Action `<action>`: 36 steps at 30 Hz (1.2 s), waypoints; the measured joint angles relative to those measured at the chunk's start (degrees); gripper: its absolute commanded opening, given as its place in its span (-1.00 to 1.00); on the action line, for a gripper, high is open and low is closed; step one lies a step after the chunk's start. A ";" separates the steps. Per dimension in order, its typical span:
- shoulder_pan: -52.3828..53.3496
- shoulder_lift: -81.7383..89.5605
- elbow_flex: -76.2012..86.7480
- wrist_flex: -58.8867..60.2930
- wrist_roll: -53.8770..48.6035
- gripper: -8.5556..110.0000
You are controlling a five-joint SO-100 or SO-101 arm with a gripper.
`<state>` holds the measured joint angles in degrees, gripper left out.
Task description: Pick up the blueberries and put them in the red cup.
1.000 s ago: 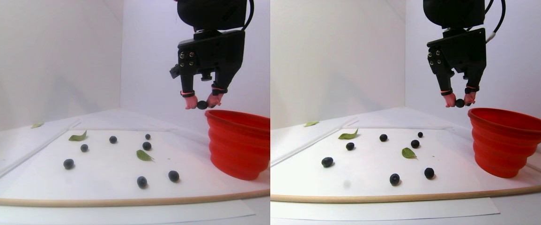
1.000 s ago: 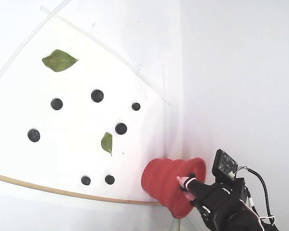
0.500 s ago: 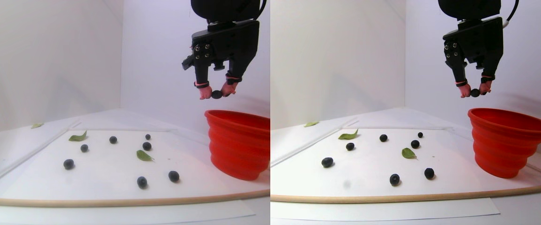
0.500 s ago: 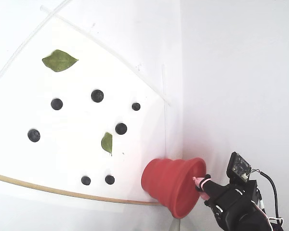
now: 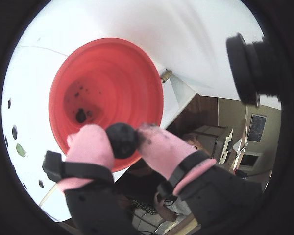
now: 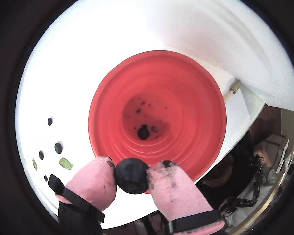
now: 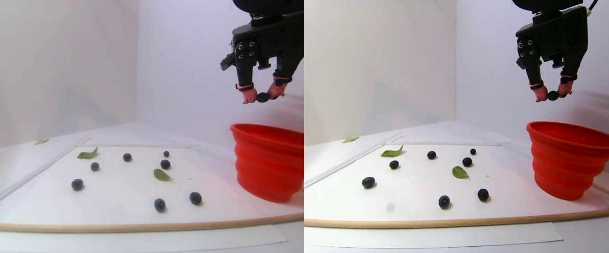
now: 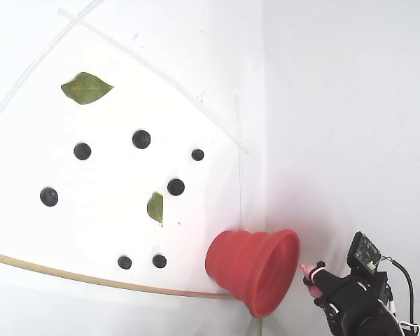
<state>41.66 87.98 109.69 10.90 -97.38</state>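
We see the white table (image 7: 125, 211) first, then the red cup (image 7: 270, 161) standing upright on it at the right of the stereo pair view, open side up. Above the cup hangs our gripper (image 7: 262, 97), its 2 pink fingertips (image 6: 93, 181) closed on 1 blueberry (image 6: 132, 175); in both wrist views that berry sits over the near rim of the cup. Another berry (image 6: 143, 132) lies at the cup's bottom. 7 loose blueberries (image 8: 141, 138) rest scattered on the sheet, well apart from the cup, among green leaves (image 8: 86, 87).
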 measured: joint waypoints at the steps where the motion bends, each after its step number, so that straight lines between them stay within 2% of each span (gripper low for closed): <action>1: 0.35 -0.18 -0.09 0.00 -0.18 -0.66; 11: 2.11 -1.05 -0.35 -1.67 -1.49 -0.56; 36: -0.79 -1.05 -0.35 -2.29 -0.79 -0.57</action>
<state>40.87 86.92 109.34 8.61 -98.17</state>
